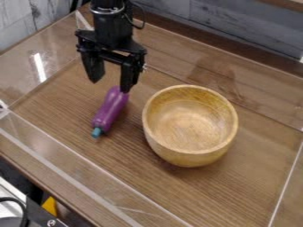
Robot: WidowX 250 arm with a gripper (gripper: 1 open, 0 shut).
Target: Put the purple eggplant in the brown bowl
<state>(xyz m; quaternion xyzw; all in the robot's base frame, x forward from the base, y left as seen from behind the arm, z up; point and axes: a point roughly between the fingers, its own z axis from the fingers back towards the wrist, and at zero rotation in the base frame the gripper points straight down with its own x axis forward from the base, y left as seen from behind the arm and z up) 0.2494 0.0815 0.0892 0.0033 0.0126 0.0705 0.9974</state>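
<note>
The purple eggplant (109,110) lies on the wooden table, its teal stem tip pointing toward the front left. Just to its right stands the brown bowl (190,124), upright and with nothing in it. My black gripper (110,77) hangs pointing down just above the eggplant's far end. Its fingers are spread wide and hold nothing. The right finger's tip (128,84) sits close over the eggplant's upper end; I cannot tell whether it touches.
Clear plastic walls (48,168) ring the table on the left and front. A grey plank wall (236,27) runs along the back. Bare wood lies in front of the bowl and to the eggplant's left.
</note>
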